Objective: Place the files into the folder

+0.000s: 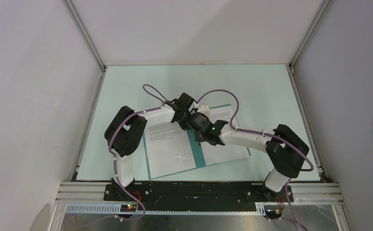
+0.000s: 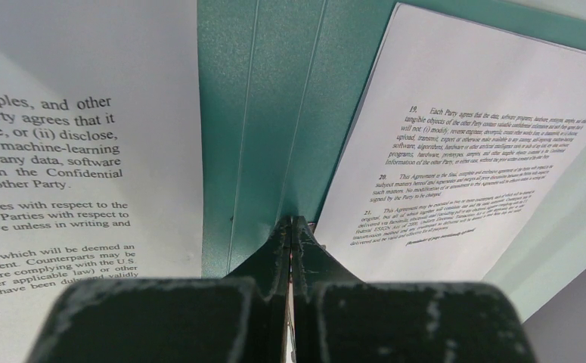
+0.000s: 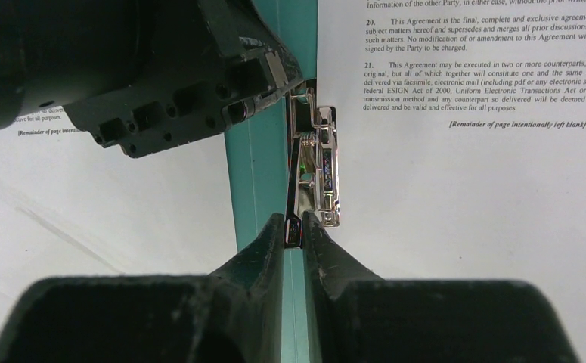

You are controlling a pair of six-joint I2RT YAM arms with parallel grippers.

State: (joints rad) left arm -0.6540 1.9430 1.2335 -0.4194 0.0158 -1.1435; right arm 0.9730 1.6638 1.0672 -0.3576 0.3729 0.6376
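The teal folder [image 1: 199,156] lies open on the table, with one of the files on each half: a left sheet [image 1: 170,149] and a right sheet [image 1: 228,150]. In the left wrist view my left gripper [image 2: 291,221] is shut and holds nothing. Its tips rest on the folder's spine [image 2: 274,98] between the left sheet [image 2: 85,136] and the right sheet [image 2: 463,151]. In the right wrist view my right gripper [image 3: 294,221] is shut on the black-tipped lever of the folder's metal clip [image 3: 318,162], at the inner edge of the right sheet [image 3: 463,189]. The left gripper's body [image 3: 161,76] hangs just beyond the clip.
A pale green mat [image 1: 126,86] covers the table inside a white-walled enclosure with aluminium posts [image 1: 85,33]. Both arms cross over the folder's middle, and their purple cables [image 1: 150,89] loop above it. The black base rail [image 1: 199,190] runs along the near edge.
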